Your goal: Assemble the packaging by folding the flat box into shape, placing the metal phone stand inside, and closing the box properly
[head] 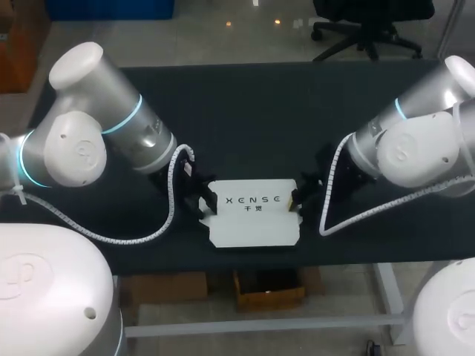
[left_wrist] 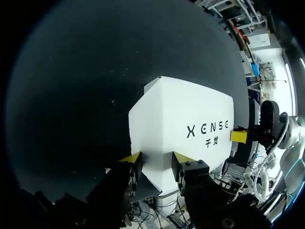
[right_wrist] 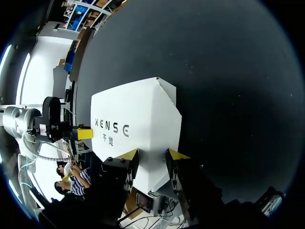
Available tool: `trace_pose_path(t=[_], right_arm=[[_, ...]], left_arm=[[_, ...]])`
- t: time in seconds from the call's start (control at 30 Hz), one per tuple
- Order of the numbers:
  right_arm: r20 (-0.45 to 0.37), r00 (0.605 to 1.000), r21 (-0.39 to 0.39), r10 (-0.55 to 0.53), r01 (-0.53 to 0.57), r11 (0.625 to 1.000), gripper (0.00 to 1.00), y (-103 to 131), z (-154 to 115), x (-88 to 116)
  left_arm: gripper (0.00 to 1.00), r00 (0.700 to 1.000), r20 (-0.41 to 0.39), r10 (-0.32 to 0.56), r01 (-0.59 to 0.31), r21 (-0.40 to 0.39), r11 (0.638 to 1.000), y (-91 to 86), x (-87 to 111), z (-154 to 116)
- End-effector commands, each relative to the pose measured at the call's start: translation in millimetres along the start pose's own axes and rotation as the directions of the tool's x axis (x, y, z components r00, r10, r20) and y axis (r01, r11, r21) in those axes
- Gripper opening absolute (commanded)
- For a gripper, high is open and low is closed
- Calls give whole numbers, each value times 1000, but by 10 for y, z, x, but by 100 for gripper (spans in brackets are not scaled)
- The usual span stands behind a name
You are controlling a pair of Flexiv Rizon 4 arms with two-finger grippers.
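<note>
The box (head: 254, 226) is likely light, bendy card, best held by its folded ends, one reaching into the left end effector (left_wrist: 156, 160), one into the right end effector (right_wrist: 152, 155); whether either is grasping or released, I cannot tell.

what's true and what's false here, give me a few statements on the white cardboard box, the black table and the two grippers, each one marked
1. The white cardboard box lies on the black table. True.
2. The box's dark lettering is turned down against the table. False: it faces up, in plain sight in the head view.
3. The left gripper is at the box's left end and the right gripper at its right end. True.
4. A metal phone stand stands on the table beside the box. False: no stand shows in any view.
</note>
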State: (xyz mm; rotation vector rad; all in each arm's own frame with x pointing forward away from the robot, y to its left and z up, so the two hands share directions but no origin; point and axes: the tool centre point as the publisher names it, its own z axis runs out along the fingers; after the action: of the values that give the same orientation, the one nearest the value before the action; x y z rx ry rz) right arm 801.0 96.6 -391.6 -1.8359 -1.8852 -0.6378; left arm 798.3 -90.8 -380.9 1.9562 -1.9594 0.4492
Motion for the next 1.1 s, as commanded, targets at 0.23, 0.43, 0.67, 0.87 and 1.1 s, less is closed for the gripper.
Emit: trace_pose_path(t=[0.23,0.43,0.67,0.87,1.1], right_arm=[[-43,999,-32,-17,15,999,36,-52,30,-57],[-64,998,-39,-28,25,999,36,-39,20,-53],[-102,993,-37,-52,48,998,37,-29,20,-44],[-126,989,-24,-83,81,996,38,-30,17,-26],[-155,985,-20,-77,75,997,37,-28,41,-45]], left_arm=[[39,999,-35,9,-9,8,1000,12,-26,84],[39,998,-60,4,-3,14,1000,21,-16,80],[40,996,-86,-1,2,16,1000,24,-11,85],[39,995,-95,1,0,18,1000,23,-3,89],[39,993,-118,-4,7,29,1000,29,-17,109]])
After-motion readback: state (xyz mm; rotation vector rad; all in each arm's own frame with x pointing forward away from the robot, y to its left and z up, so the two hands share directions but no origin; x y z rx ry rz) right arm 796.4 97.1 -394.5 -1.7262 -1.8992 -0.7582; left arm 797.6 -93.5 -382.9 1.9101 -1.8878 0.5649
